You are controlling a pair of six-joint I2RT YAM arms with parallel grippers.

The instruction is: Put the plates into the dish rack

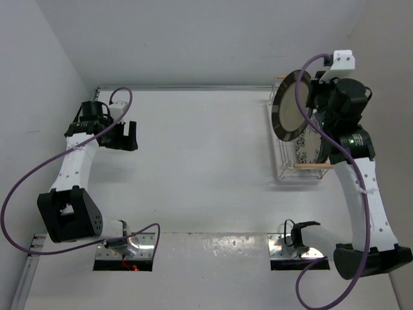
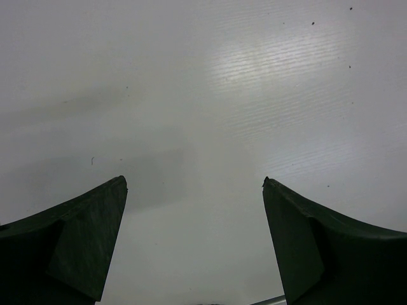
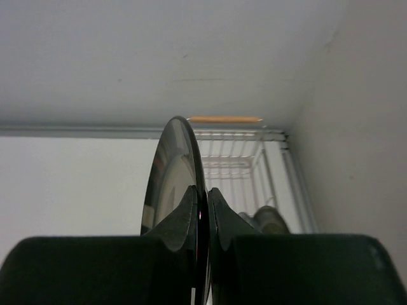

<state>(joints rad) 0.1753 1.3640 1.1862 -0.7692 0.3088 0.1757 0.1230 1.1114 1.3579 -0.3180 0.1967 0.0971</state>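
white worktop (image 1: pixel 206 161) boxed by pale walls. the right tool (image 3: pixel 202 210) pinches a dark-rimmed plate (image 1: pixel 290 106) on edge, just above the rack's (image 1: pixel 284 171) far end. a second plate (image 1: pixel 310 147) stands nearer in it. the side wall is close right of the rack. the left tool (image 1: pixel 126 135) gapes, well left.

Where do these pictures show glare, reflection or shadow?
Left wrist view: a bright glare band on the table, and a soft shadow ahead of the left gripper. Right wrist view: the plate in the right gripper mirrors light on its glossy face. Top view: even light, with shine on the metal mounts.
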